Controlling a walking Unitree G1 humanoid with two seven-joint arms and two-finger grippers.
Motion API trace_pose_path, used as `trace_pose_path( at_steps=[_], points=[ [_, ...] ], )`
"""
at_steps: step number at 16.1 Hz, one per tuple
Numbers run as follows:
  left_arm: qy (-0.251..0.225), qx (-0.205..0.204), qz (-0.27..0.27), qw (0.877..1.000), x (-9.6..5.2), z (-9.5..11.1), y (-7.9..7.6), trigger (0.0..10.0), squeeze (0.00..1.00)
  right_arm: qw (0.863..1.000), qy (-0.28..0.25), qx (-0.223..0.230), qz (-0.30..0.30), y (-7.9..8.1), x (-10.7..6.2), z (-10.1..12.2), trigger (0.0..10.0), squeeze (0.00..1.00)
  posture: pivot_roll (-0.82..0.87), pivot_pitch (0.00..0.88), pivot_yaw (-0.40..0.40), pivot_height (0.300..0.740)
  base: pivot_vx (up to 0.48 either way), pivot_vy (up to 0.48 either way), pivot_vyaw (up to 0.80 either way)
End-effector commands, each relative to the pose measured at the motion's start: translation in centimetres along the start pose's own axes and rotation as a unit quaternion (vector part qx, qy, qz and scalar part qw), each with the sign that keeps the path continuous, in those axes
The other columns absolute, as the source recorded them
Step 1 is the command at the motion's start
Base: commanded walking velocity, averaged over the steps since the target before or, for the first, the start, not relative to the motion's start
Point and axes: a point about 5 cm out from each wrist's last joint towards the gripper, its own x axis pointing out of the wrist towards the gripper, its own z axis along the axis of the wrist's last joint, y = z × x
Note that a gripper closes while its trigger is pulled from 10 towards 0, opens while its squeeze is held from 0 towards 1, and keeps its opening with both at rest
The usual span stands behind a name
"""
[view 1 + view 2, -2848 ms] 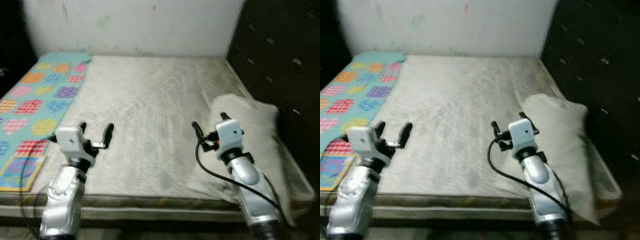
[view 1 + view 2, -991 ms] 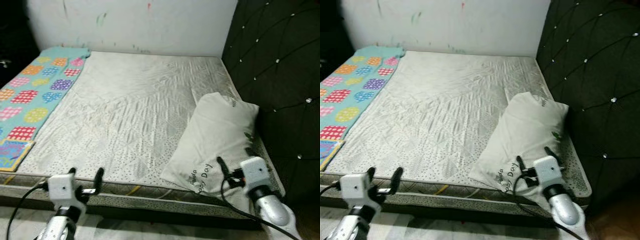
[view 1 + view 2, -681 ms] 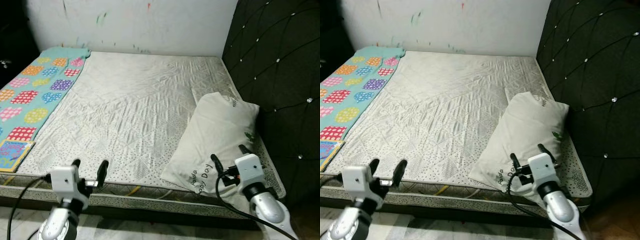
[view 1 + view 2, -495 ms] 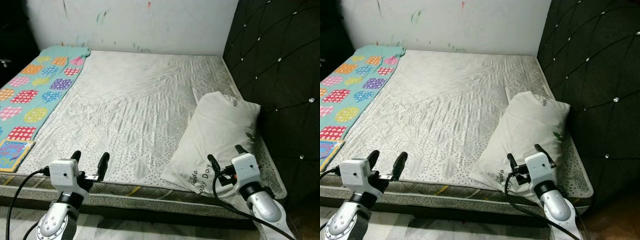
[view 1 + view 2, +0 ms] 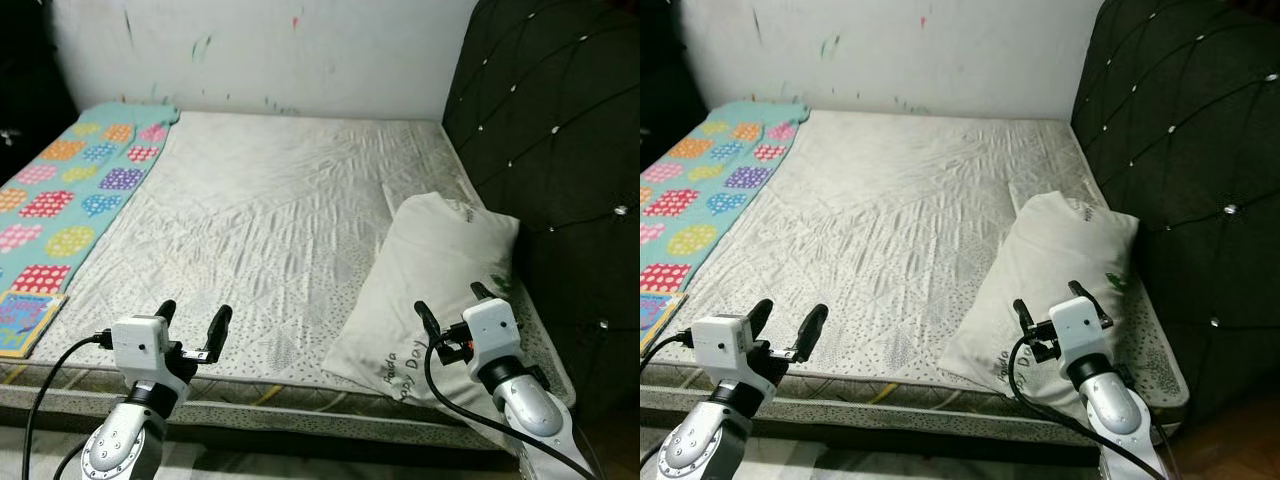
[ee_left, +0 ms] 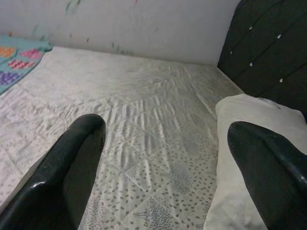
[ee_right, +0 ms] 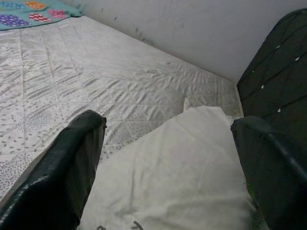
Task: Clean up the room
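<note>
So the pillow is the thing I'm going for here. It's lying on the mattress along my right side, next to the dark tufted headboard, with its long axis running away from me toward the wall and its near end angled a bit toward the middle of the bed. The printed corner is the part closest to me.

My right gripper is way nearer, hovering right over that near end, fingers spread wide with nothing between them. From the right wrist view the pillow runs straight ahead between the two fingers, so I reckon it's just a case of dropping down and closing on the near edge.

My left gripper is well apart from it, over the front edge of the mattress, also wide open and empty, not touching anything as far as I can tell.

Off to my far left there's a colourful patterned mat alongside the mattress
</note>
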Motion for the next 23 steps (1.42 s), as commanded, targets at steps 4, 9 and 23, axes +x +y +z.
trace_pose_path(
  at_steps=[4, 9, 23],
  points=[
    [-0.001, 0.0, 0.0, 1.0, -0.1, 0.4, -0.3, 10.0, 0.0, 1.0, -0.008, -0.001, 0.0, -0.1, 0.1, 0.8, 10.0, 0.0, -0.06, 0.0, -0.005, 0.74, 0.284, 0.0, 0.0],
    [-0.002, 0.002, 0.003, 1.0, 0.0, 0.5, -0.1, 10.0, 0.0, 1.0, -0.006, -0.003, 0.001, -0.2, 0.1, 0.9, 10.0, 0.0, -0.06, 0.0, -0.008, 0.74, 0.287, 0.0, 0.0],
    [0.003, -0.004, 0.022, 1.0, 1.1, 0.5, -0.1, 10.0, 0.0, 1.0, -0.008, -0.005, 0.0, -0.1, 0.6, 1.2, 10.0, 0.0, -0.06, 0.0, -0.007, 0.74, 0.061, -0.042, 0.0]
  ],
)
